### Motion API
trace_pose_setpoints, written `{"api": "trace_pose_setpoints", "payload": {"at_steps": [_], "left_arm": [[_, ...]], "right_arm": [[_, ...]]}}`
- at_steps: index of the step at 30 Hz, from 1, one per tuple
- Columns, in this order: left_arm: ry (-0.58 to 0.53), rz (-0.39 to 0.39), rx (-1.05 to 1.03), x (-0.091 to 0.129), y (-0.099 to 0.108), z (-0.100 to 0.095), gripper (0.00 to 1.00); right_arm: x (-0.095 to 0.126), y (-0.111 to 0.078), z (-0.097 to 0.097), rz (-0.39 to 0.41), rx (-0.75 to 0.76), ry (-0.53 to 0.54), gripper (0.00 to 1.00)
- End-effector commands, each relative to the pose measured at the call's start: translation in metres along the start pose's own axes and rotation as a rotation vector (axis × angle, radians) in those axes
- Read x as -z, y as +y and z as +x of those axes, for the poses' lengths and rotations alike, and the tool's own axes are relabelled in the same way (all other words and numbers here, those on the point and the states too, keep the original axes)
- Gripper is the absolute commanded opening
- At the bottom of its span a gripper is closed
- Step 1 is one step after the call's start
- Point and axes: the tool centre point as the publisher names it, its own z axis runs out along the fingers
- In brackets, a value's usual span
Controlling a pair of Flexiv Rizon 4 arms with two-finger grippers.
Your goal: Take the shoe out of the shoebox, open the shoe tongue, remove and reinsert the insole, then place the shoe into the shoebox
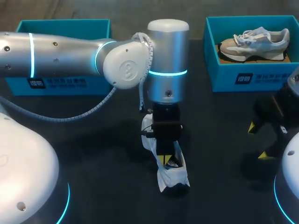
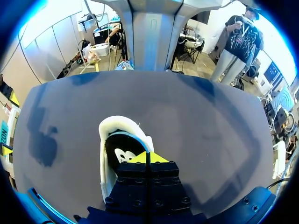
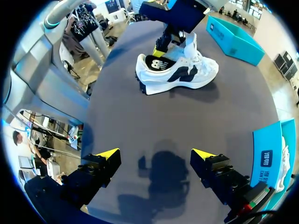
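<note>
Shoe (image 3: 177, 77) on table (image 1: 93, 154) | left gripper (image 2: 146, 157) tips pressed together inside its opening | right gripper (image 3: 155, 153) spread wide, well apart

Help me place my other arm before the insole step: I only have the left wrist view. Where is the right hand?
Observer: The right hand hangs open over the table, on its right side, well apart from the shoe.
Operator: Is the shoe standing or tipped over?
Observer: It stands upright on its sole; the right wrist view shows it side-on.
Operator: And where is the box it goes back into?
Observer: A shoebox sits at the table's far right, with a second shoe lying in it.
</note>
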Motion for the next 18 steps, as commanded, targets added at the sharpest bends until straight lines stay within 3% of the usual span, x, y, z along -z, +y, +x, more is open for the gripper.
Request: {"api": "trace_pose_setpoints", "payload": {"at_steps": [1,12,18], "left_arm": [[0.005,-0.004,-0.004,-0.005,0.0,-0.004,0.0],[0.034,-0.011,0.005,-0.021,-0.001,-0.011,0.0],[-0.026,-0.03,-0.001,-0.004,-0.009,-0.007,0.0]], "right_arm": [[0.0,0.0,0.002,0.001,0.0,-0.003,1.0],[0.0,0.0,0.002,0.001,0.0,-0.003,1.0],[0.0,0.0,0.002,0.001,0.0,-0.003,1.0]]}}
